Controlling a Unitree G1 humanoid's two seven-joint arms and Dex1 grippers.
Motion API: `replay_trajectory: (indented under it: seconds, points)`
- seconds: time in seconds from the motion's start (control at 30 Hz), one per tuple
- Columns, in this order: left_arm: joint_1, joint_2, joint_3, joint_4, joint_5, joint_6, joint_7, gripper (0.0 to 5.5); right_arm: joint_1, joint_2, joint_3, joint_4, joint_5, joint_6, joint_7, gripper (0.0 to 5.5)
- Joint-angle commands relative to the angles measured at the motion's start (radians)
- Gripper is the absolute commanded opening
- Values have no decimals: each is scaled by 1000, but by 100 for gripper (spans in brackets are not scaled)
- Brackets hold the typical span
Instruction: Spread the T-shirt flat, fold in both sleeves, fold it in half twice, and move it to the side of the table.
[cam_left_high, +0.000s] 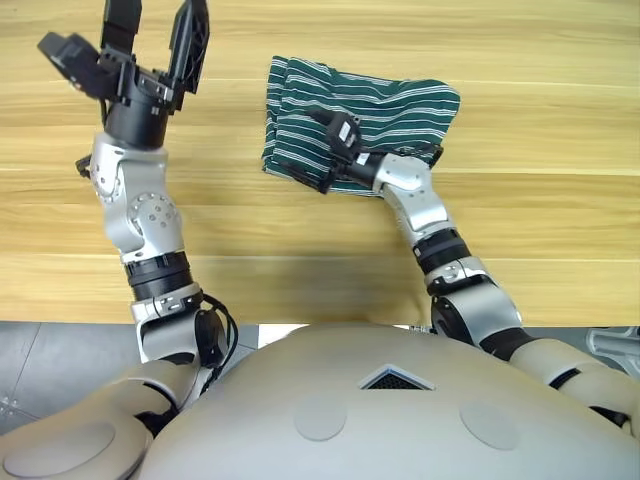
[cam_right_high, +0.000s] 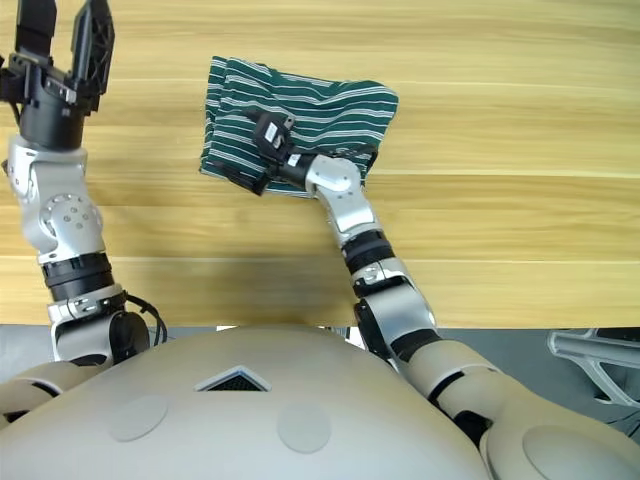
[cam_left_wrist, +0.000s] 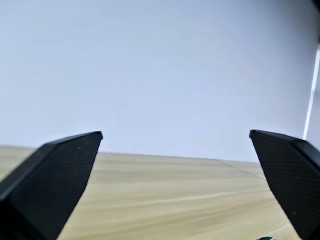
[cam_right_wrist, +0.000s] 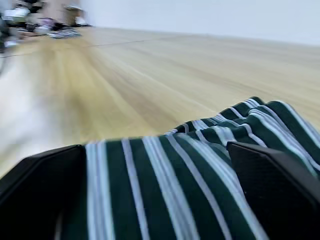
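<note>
Jaws apart, the right gripper (cam_left_high: 308, 172) rests on the folded T-shirt (cam_left_high: 390, 105), whose long axis runs 9 to 3 o'clock. At the T-shirt's 9 o'clock, the left gripper (cam_left_high: 155, 40) hangs raised and farther off, jaws apart.

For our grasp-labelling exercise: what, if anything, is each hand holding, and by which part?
Nothing is gripped. The left hand is open and empty; the right hand lies open on the folded T-shirt, at its near edge.

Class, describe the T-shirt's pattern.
The T-shirt is dark green with thin white stripes, clearest in the right wrist view.
</note>
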Motion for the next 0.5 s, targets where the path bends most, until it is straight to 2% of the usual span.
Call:
replay_trajectory:
  seconds: [0.03, 0.13, 0.23, 0.3, 0.37, 0.5]
  points:
    - [45, -25, -26, -42, 20, -29, 24, 539, -156, 76, -25, 240, -21, 130, -132, 540]
    - [51, -28, -26, -23, 18, -43, 34, 539, -182, 105, -19, 369, -17, 178, -85, 540]
    - [50, -22, -25, -11, 9, -47, 38, 539, -155, 106, 14, 387, -9, 223, 42, 540]
    - [51, -18, -21, -11, 5, -49, 43, 539, -135, 90, 57, 395, -45, 214, 62, 540]
    - [54, -17, -20, -11, 12, -56, 46, 539, -104, 55, 128, 371, -93, 175, 112, 540]
    - [56, -18, -28, -4, 23, -70, 46, 539, 3, -113, 258, 141, -104, 72, 393, 540]
